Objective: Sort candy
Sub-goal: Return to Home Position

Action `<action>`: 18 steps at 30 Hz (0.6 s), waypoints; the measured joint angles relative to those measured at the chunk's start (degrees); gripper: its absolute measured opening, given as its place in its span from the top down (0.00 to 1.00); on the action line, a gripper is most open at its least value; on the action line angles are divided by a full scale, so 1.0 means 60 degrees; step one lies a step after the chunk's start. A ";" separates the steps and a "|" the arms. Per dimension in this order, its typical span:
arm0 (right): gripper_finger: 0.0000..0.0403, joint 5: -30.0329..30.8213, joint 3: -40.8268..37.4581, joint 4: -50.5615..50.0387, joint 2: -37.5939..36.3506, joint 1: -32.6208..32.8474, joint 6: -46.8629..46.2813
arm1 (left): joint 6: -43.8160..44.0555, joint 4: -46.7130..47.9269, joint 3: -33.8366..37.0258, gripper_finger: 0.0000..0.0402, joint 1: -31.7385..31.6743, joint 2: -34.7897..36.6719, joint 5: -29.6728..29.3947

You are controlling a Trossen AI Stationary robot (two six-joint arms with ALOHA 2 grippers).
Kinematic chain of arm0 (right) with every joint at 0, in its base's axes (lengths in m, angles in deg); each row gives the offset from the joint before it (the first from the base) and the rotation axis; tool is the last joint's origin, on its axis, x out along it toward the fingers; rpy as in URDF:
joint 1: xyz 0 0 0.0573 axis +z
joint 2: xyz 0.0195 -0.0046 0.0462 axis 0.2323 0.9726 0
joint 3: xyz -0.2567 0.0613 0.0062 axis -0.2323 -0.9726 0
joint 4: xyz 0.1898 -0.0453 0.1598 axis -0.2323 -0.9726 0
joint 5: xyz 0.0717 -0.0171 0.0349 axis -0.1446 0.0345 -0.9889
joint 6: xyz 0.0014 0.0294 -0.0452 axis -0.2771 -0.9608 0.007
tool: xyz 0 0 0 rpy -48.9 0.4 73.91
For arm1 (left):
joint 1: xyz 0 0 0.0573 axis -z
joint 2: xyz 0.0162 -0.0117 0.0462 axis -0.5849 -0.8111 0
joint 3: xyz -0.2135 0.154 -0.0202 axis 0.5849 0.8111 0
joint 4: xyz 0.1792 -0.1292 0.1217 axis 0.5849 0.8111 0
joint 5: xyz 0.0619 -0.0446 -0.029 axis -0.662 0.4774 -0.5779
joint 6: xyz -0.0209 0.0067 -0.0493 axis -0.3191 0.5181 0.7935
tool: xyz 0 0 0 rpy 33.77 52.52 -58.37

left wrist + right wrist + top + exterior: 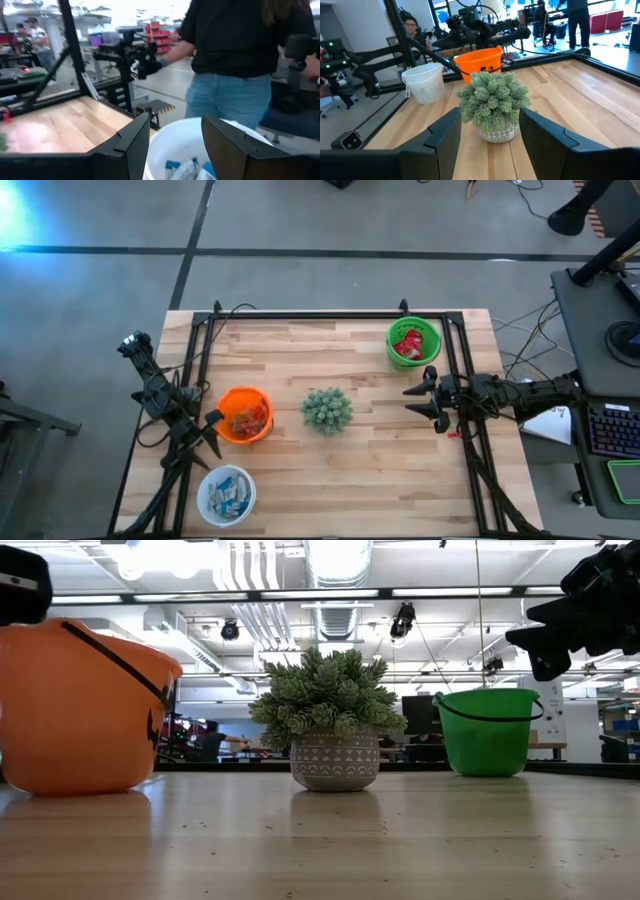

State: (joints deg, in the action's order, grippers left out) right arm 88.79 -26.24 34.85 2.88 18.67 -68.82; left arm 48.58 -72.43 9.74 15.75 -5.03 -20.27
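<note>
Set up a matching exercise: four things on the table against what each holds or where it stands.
Column A:
1 orange bucket
2 green bucket
3 white bucket
4 plant

Column B:
a holds red candy
b middle of the table
c holds blue-and-white bars
d level with the plant, on its left in the high view

Pairs: 1-d; 2-a; 3-c; 4-b

A spiky green plant [326,410] in a patterned grey pot stands at the middle of the wooden counter [380,470]. From it, an orange bucket [245,391] sits at 9 o'clock, a green bucket [434,340] at 2 o'clock and a white bucket [227,469] between 7 and 8 o'clock. Beyond the counter stands a person [235,60] in a black top and jeans.
</note>
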 joint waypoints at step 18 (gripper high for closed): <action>0.53 0.0004 -0.0004 0.0000 0.0000 0.0000 -0.0098 | 0.0689 0.0175 0.0033 0.60 0.0000 -0.0509 0.0167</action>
State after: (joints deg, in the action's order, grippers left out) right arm 88.81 -26.26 34.85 2.88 18.67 -69.41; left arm 52.71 -71.38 9.94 15.75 -8.08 -19.27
